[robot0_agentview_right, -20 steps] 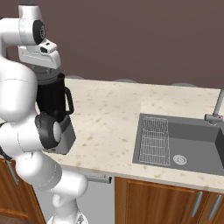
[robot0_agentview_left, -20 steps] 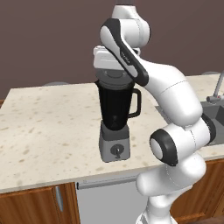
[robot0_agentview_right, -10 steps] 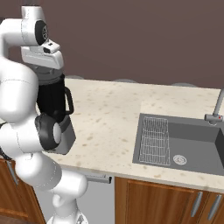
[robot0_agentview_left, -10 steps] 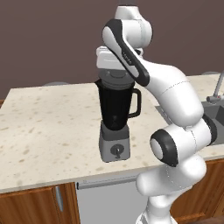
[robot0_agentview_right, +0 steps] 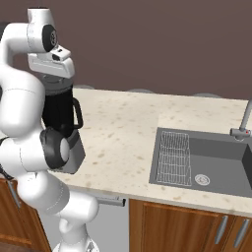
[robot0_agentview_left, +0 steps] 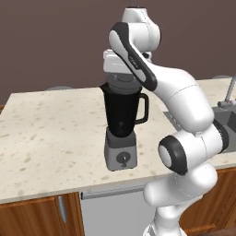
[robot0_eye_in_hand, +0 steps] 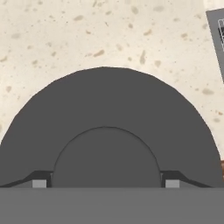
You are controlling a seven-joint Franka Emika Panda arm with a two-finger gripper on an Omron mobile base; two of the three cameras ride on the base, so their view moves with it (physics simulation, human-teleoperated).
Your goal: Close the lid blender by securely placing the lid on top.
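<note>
Two small finger tips [robot0_eye_in_hand: 39, 183] peek up on either side of the raised centre of the lid [robot0_eye_in_hand: 105, 131] in the hand view, pressed against it, so the gripper [robot0_eye_in_hand: 105, 183] is set wide around that centre knob and holds the lid. Most of each finger is cut off at the bottom edge. From the base cameras the gripper [robot0_agentview_left: 120, 80] sits directly over the blender [robot0_agentview_left: 120, 124], and the lid [robot0_agentview_left: 120, 86] shows as a dark band at the jar's mouth right under the hand; whether it is fully seated or just above the rim cannot be told. In the right base view the arm's elbow covers the blender's base [robot0_agentview_right: 74, 152]. Beneath the gripper spreads the speckled counter [robot0_agentview_left: 46, 124]. Well off to one side lie the sink [robot0_agentview_right: 211, 157], its wire rack [robot0_agentview_right: 174, 157] and the faucet [robot0_agentview_right: 243, 123].
</note>
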